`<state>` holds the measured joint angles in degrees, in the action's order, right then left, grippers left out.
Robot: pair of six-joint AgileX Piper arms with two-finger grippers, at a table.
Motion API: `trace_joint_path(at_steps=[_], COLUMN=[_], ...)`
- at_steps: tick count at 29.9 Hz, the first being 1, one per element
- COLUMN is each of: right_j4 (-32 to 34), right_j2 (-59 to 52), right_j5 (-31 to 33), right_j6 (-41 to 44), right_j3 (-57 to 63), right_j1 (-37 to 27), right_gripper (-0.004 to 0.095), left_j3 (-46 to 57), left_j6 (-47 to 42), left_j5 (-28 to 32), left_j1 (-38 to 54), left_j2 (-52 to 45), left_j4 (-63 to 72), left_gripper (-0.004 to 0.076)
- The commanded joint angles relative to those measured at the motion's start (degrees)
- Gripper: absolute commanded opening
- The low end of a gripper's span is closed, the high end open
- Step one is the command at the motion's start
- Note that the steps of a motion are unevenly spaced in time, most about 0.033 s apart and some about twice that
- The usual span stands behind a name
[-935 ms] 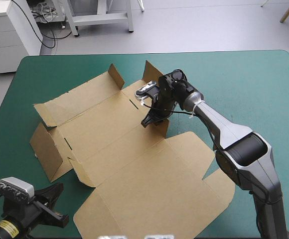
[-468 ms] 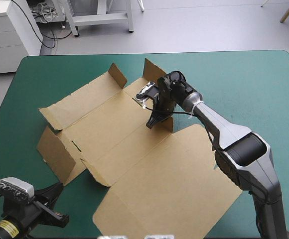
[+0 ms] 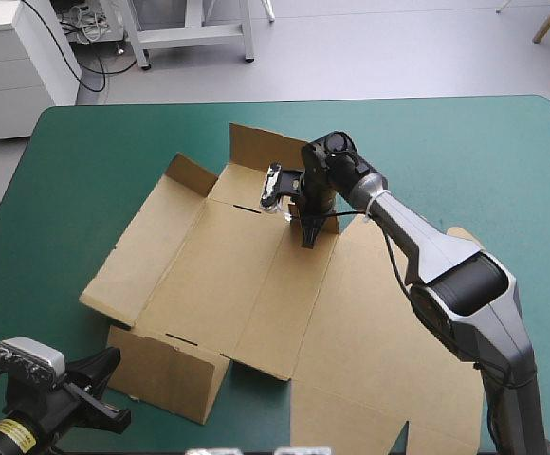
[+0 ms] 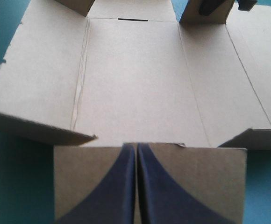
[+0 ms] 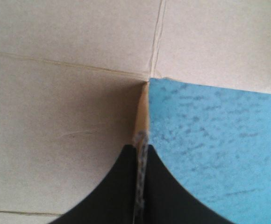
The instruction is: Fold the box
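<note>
Mostly flat matte brown box (image 3: 209,275), creased panels, flaps upright, right gripper (image 3: 308,239) angled down pinching one flap, left gripper (image 4: 136,150) low, fingers together.

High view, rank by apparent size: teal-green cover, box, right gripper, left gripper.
1. teal-green cover
2. box
3. right gripper and left gripper: both small and alike; the left sits nearer the camera, so unranked.

Your high view looks forward and down over most of the table (image 3: 465,152) and the box (image 3: 218,275). Your left wrist view looks low across the box from its near edge; your right wrist view sits close against its far side. All share the box.
</note>
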<state>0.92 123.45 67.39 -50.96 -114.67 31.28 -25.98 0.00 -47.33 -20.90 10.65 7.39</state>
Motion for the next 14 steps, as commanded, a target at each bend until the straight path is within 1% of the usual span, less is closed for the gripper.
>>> trace_joint_path(at_steps=[1, 8, 10, 14], right_j4=[-3.17, -12.31, -12.43, -9.99], right_j2=[-3.73, -3.73, -3.60, -2.90], right_j5=[-0.45, -0.45, -0.45, -1.10], right_j6=[-4.32, -10.70, -11.94, -12.81], right_j3=[-3.00, -3.79, -3.79, -3.79], right_j1=[0.08, 0.08, 0.21, 0.57], right_gripper=[-0.0020, -0.0022, -0.0022, -0.0022], left_j3=[-1.35, -1.35, -1.35, -1.35], left_j6=[0.00, 0.00, 0.00, 0.00], left_j5=[3.94, 3.94, 3.94, 3.94], left_j1=[-0.28, -0.28, -0.28, -0.28], left_j2=[0.73, 0.73, 0.73, 0.73], left_j4=[0.57, 0.78, 0.78, 0.78], left_gripper=[-0.0008, -0.0008, -0.0008, -0.0008])
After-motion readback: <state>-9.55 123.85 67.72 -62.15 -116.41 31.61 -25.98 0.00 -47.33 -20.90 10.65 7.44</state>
